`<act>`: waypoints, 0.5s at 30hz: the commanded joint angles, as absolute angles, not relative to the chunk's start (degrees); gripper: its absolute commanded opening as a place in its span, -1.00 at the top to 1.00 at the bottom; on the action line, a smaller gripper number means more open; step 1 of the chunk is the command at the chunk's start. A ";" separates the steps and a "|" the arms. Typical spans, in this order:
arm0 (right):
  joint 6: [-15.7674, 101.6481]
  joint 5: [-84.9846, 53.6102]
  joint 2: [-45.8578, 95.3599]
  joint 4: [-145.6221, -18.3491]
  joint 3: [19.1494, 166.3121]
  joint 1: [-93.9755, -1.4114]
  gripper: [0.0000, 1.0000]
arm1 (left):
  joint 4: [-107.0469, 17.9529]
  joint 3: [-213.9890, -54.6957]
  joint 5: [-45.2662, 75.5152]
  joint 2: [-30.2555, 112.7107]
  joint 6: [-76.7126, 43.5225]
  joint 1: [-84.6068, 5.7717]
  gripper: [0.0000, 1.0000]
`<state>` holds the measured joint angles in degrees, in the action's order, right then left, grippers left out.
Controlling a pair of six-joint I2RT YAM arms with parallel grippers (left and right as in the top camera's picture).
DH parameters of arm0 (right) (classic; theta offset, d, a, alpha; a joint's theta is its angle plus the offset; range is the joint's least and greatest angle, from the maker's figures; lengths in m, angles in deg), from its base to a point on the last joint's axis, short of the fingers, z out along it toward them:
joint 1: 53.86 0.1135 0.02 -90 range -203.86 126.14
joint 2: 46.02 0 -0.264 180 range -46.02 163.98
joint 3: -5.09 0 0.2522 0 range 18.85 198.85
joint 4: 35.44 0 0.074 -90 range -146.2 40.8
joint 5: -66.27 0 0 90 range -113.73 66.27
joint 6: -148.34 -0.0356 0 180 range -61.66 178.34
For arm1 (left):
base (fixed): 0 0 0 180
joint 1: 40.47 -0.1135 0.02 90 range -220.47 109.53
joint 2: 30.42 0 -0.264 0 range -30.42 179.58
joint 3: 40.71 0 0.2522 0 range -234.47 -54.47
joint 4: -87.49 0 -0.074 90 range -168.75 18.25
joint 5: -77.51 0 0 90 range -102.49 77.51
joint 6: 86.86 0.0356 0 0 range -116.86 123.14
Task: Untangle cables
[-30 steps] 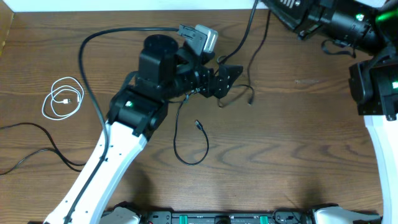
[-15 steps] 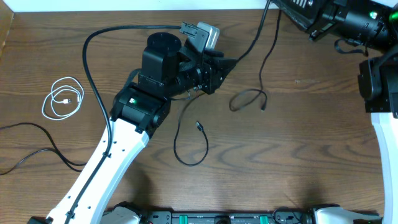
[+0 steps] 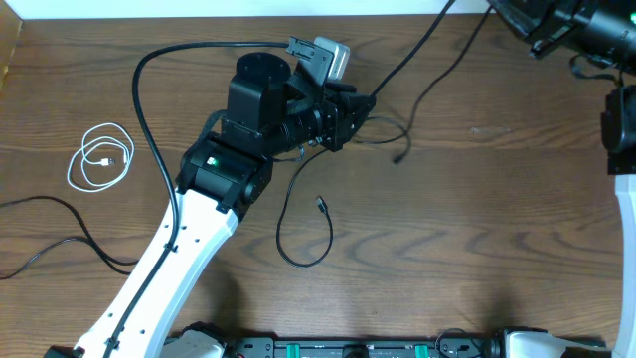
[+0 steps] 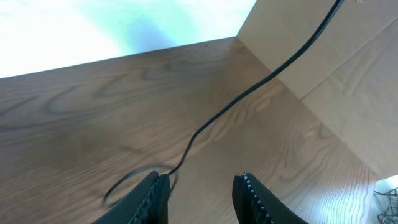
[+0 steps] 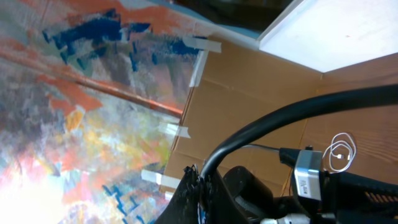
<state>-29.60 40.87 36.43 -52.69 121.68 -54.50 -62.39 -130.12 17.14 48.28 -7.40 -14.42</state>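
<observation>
Left gripper (image 4: 200,179): jaws narrowly apart, table (image 3: 477,249) wood showing between them. Black cable (image 4: 273,74) runs in from the far right and meets one fingertip. Right gripper (image 5: 198,182), far right, is closed on that cable. Second black cable (image 3: 279,229) loops just near of the left gripper. White cable (image 3: 71,169) lies coiled at left, well apart.

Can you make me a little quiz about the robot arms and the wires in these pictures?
1. Pick one: what colour is the coiled cable at the far left? A white, B red, C green.
2. True or false: the left gripper is sitting on top of the coiled cable.
3. Fill the gap: in the overhead view, the long black cable runs from near the left gripper and leaves the picture at the ___ edge.

Key: 1 A. 2 false, they lie far apart. 3 top.
</observation>
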 commanded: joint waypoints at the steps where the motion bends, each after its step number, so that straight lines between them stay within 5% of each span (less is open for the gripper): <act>1: -29.91 39.62 36.06 -53.10 122.73 -57.47 0.97 | -61.43 -130.43 16.85 47.71 -7.08 -14.40 0.27; 4: -29.91 39.60 36.08 -53.45 122.71 -60.71 0.97 | -60.38 -130.43 18.58 47.69 -7.05 -14.40 0.26; 15: -29.93 39.93 36.08 -53.50 122.71 -63.92 0.97 | -58.17 -130.43 24.37 47.71 -4.74 -14.40 -0.26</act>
<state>-29.62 40.76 36.43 -53.80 121.66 -63.40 -59.14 -130.12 22.58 48.28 -7.05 -14.42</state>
